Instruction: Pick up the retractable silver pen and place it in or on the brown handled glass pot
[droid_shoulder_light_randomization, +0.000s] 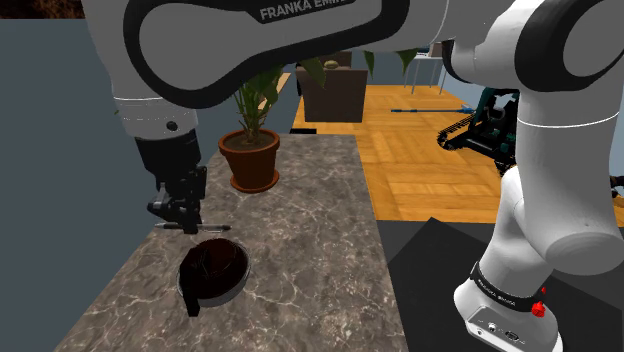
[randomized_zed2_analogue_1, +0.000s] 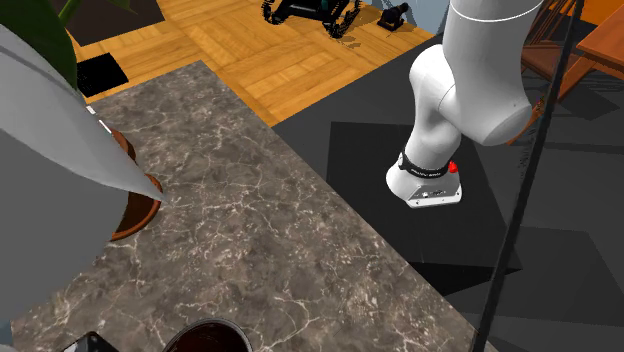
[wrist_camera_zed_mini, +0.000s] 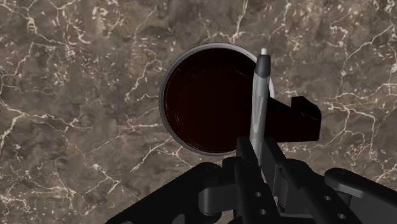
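At the gripper (wrist_camera_zed_mini: 257, 156): shut on the silver pen (wrist_camera_zed_mini: 261, 95), clasping it near the middle, with the barrel jutting out on both sides of the fingertips. Seen from the shoulder view, hangs clear of the marble counter (droid_shoulder_light_randomization: 310, 250), carrying the pen level and just above the far rim of the dark brown pot (droid_shoulder_light_randomization: 212, 272). Down the wrist view, crosses the pot's edge on the side of the handle (wrist_camera_zed_mini: 296, 121) rather than the middle of the round opening. Stands upright on the counter, that pot, empty as far as can be seen, well apart from the potted plant (droid_shoulder_light_randomization: 250, 150) farther along the slab.

By the look of it, pick-up done and carrying nearly over; placing in hand, release not yet made.

Next, probably: shift a little so that the barrel lies over the centre of the opening, not the handle side. Then lower close to the rim and part the fingers. Worth minding the length of the pen against the width of the pot: dropped level, may bridge the rim and roll off; tilted tip-down, likelier to slide inside.
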